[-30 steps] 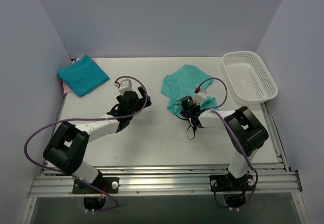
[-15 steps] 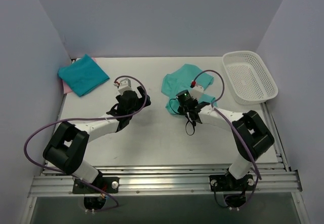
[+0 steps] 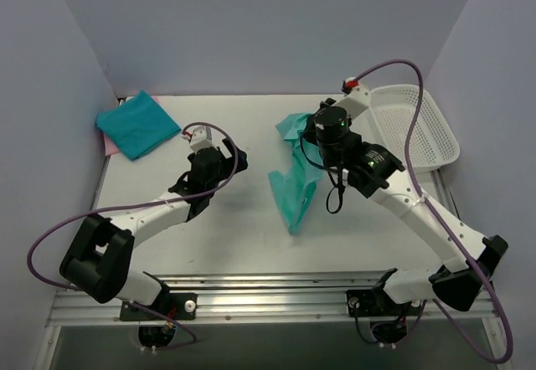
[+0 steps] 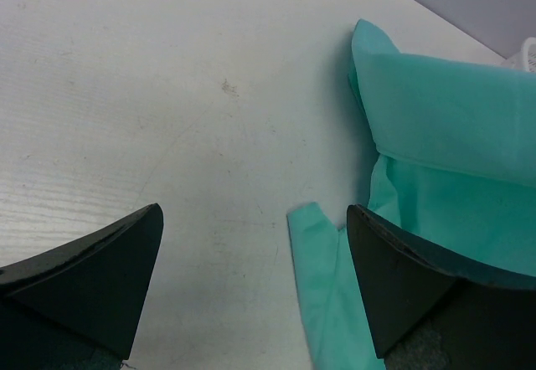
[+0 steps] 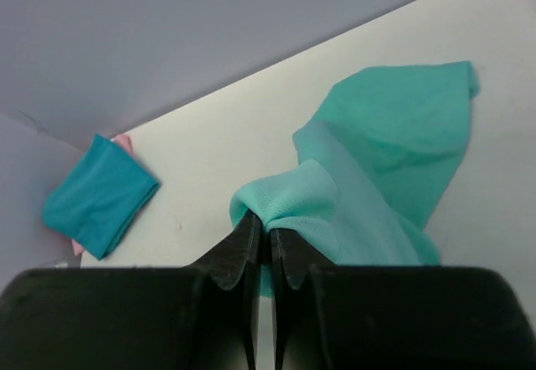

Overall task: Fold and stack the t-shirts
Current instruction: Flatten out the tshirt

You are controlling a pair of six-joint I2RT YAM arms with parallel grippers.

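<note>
My right gripper [image 5: 264, 226] is shut on a bunched fold of a teal t-shirt [image 5: 377, 136] and holds it raised. In the top view that shirt [image 3: 295, 187] hangs from the right gripper [image 3: 308, 141] down to the table, with part still lying behind. My left gripper [image 4: 253, 213] is open and empty, low over the table, just left of the shirt's hanging sleeve [image 4: 322, 286]. From above the left gripper [image 3: 232, 158] is left of the shirt. A folded bluer teal t-shirt [image 3: 136, 124] lies at the far left on a pink one [image 3: 107, 141].
A white mesh basket [image 3: 416, 125] stands at the far right by the wall. Grey walls close in the table on three sides. The folded stack also shows in the right wrist view [image 5: 96, 198].
My right arm has risen and swung back, lifting the teal t-shirt off the table so it hangs stretched. My left gripper has shifted slightly and stays open.
</note>
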